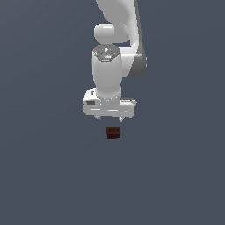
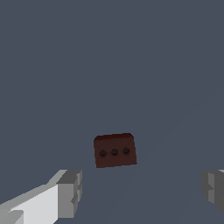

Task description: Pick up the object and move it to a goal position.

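Item: block [image 1: 113,132], dark red-brown, three dark dots on one face [image 2: 114,151]; resting alone on the plain grey counter [image 1: 48,176], held by nothing.
Item: white arm [image 1: 115,48], reaching down, wrist vertical.
Item: pincer [image 1: 109,119], released, fingers [image 2: 70,192] spread wide, hovering just above the block, not touching.

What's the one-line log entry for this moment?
phase: approach | gripper: open, empty | block: on floor, ungrasped, apart from fingers | lift: not yet done
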{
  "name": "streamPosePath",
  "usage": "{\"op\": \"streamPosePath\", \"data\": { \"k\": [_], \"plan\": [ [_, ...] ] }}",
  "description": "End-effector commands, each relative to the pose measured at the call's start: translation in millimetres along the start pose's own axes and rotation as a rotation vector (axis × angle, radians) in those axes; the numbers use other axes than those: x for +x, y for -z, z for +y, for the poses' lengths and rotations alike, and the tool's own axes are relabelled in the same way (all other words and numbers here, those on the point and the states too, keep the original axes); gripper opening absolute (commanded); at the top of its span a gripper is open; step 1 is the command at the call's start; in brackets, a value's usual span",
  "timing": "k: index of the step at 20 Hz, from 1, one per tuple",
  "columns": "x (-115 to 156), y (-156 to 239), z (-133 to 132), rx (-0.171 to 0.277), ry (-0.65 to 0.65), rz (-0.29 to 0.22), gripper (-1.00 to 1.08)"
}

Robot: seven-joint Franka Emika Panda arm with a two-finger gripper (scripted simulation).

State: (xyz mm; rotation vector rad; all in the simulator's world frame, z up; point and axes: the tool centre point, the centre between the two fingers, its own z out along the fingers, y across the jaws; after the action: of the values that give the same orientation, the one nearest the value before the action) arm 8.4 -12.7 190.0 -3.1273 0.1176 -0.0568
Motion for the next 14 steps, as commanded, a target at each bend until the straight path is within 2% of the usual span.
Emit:
{"op": "streamPosePath", "data": {
  "k": [1,10,14],
  "plan": [
    [0.0,0.0,0.0,0.0,0.0,0.0,1.0],
    [-0.6,0.0,25.2,-0.018,0.001,0.001,1.0],
    [-0.6,0.1,26.4,-0.019,0.003,0.002,1.0]
  ]
}}
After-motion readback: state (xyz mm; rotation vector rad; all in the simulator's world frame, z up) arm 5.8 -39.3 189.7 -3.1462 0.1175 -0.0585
